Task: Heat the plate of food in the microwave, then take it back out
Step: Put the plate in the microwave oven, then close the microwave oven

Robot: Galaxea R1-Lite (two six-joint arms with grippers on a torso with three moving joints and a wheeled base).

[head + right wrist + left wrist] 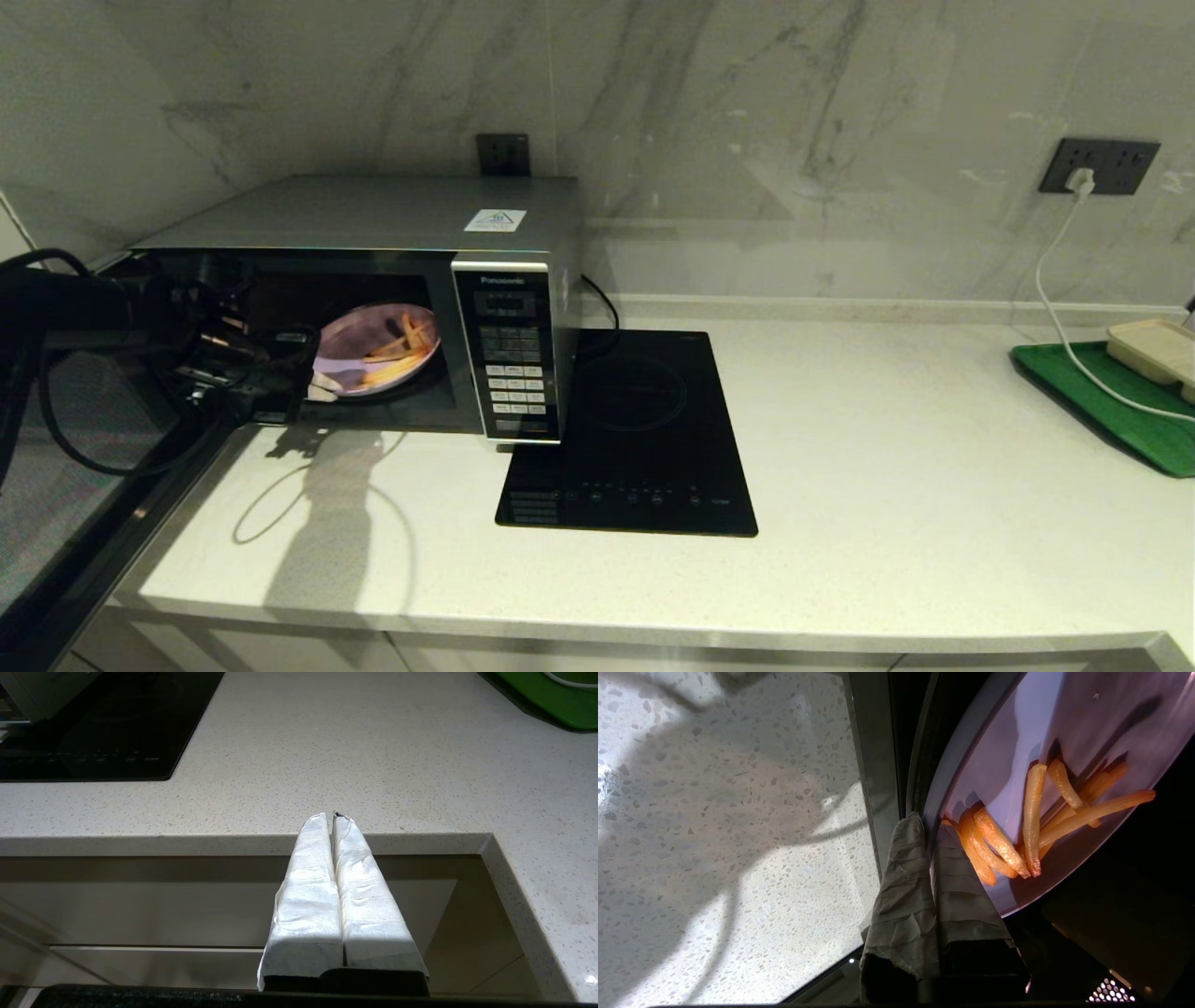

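Note:
The silver-grey microwave point(373, 217) stands at the back left of the counter with its door point(65, 485) swung wide to the left. The lilac plate of food point(373, 347) is in the cavity mouth, tilted, with orange-yellow fry sticks point(1031, 821) slid toward its lower side. My left gripper point(313, 383) reaches in from the left and is shut on the plate's near rim point(952, 756); its taped fingers point(901, 882) pinch the rim edge. My right gripper point(332, 816) is shut and empty, parked higher than the counter top, out of the head view.
A black glass induction hob point(635, 439) lies just right of the microwave. At the far right a green tray point(1102, 401) carries a beige tray point(1158, 350), with a white cable point(1055, 308) running to a wall socket. Pale speckled counter point(934, 485) spreads in front.

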